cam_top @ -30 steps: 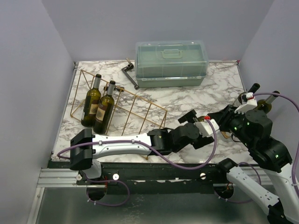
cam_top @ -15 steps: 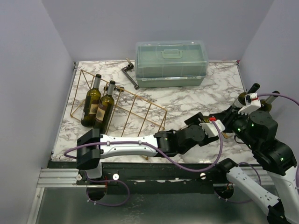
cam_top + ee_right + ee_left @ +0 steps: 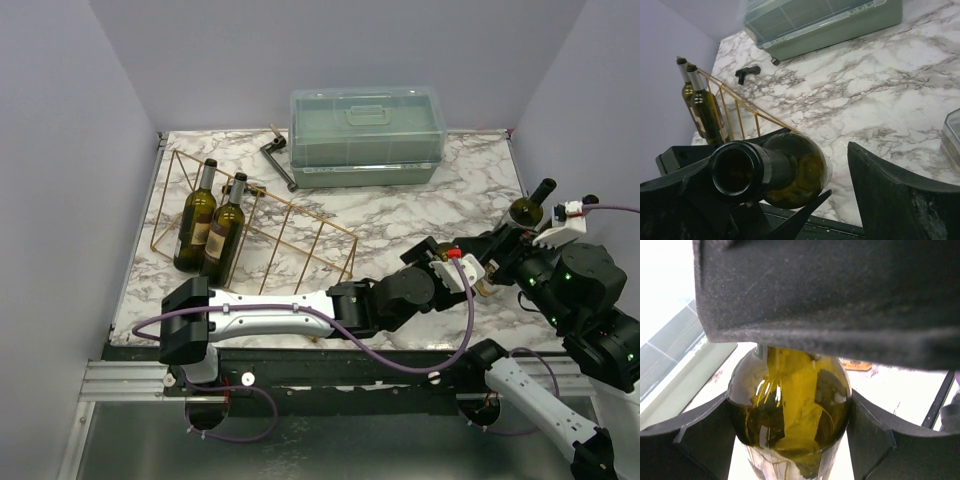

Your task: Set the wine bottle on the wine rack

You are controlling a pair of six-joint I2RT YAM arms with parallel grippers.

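An olive-green wine bottle (image 3: 790,405) lies nearly level above the table's right front. My left gripper (image 3: 790,440) is shut on its body, one black finger (image 3: 695,440) pressing each side. In the right wrist view the bottle (image 3: 800,170) points its open mouth at the camera. My right gripper (image 3: 765,170) stands open around the neck, with a wide gap to its right finger (image 3: 895,200). From above, the left gripper (image 3: 450,268) meets the right gripper (image 3: 500,252), and the bottle is mostly hidden between them. The gold wire wine rack (image 3: 290,230) sits at the left with two bottles (image 3: 210,228) in it.
A translucent green lidded box (image 3: 367,135) stands at the back, with a black tool (image 3: 278,160) to its left. Another bottle (image 3: 525,208) stands upright at the right edge, behind my right gripper. A clear container (image 3: 952,140) shows at the right wrist view's edge.
My left gripper reached right and closed on the bottle's body. My right gripper, shut on the neck before, has opened, and its arm has shifted a little to the right.
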